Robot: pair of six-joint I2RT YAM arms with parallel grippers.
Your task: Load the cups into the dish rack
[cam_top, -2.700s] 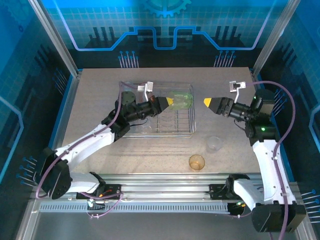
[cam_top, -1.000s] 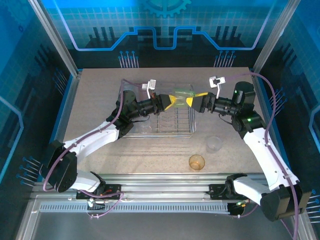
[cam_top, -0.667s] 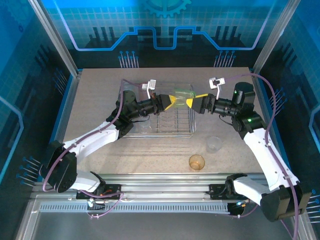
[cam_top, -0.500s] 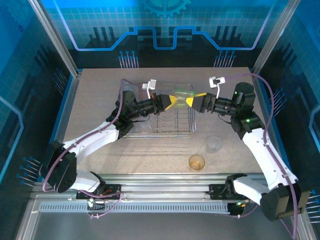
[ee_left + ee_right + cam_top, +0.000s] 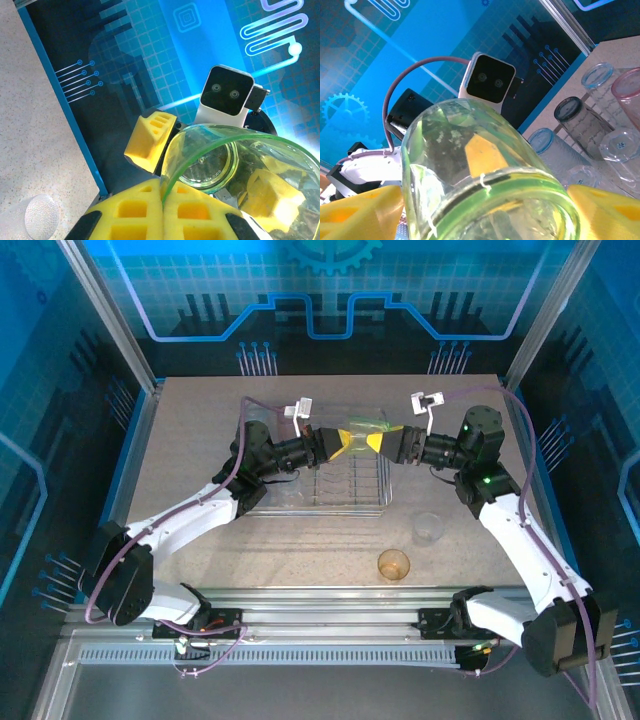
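A green cup [image 5: 360,433] hangs on its side above the dish rack [image 5: 320,508], held between the two arms. My left gripper [image 5: 347,443] is shut on its rim; the left wrist view shows the yellow pads [image 5: 135,212] pinching the green cup [image 5: 240,165] wall, mouth toward me. From the other side, my right gripper [image 5: 377,441] stands open around the cup's base. In the right wrist view its fingers [image 5: 355,212] flank the green cup [image 5: 485,165]; whether they touch it I cannot tell. Inverted blue [image 5: 555,147], grey [image 5: 577,117] and pink [image 5: 627,92] cups stand in the rack.
On the table right of the rack stand a clear cup [image 5: 428,527] and an orange cup [image 5: 393,564] nearer the front edge. Blue enclosure walls [image 5: 320,300] close off the back and sides. The clear cup [image 5: 37,217] also sits low in the left wrist view.
My right gripper swung in from the right to the green cup's base and its fingers have widened slightly around it. The left gripper has kept the cup nearly still above the rack.
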